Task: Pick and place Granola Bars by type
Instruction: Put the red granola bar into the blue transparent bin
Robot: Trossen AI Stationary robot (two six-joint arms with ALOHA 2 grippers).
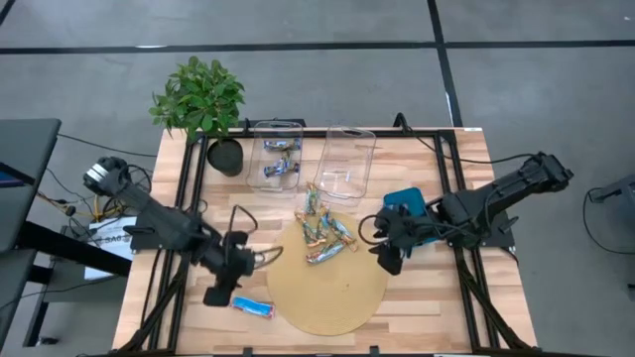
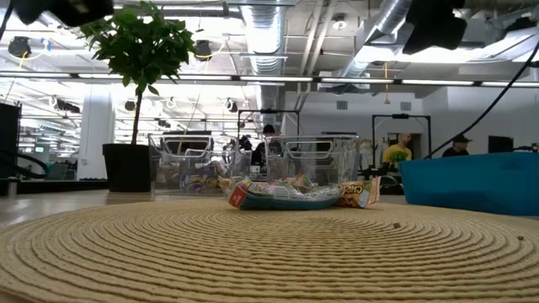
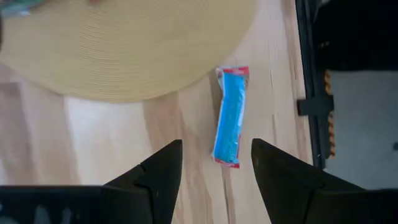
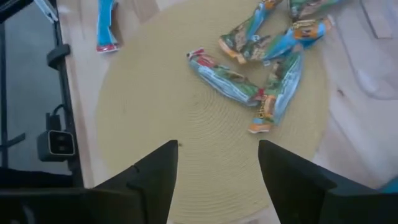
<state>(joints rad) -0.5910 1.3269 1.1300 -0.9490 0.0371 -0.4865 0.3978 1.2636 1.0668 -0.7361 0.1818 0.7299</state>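
the blue bar (light, crinkly, slippery wrapper) at the mat's 8 o'clock wants a mid-length pinch from the left gripper, open and empty like the right gripper.

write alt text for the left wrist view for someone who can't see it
A single blue granola bar with red ends lies on the wooden table, just beyond the open left hand. Beside it curves the edge of a round woven mat.
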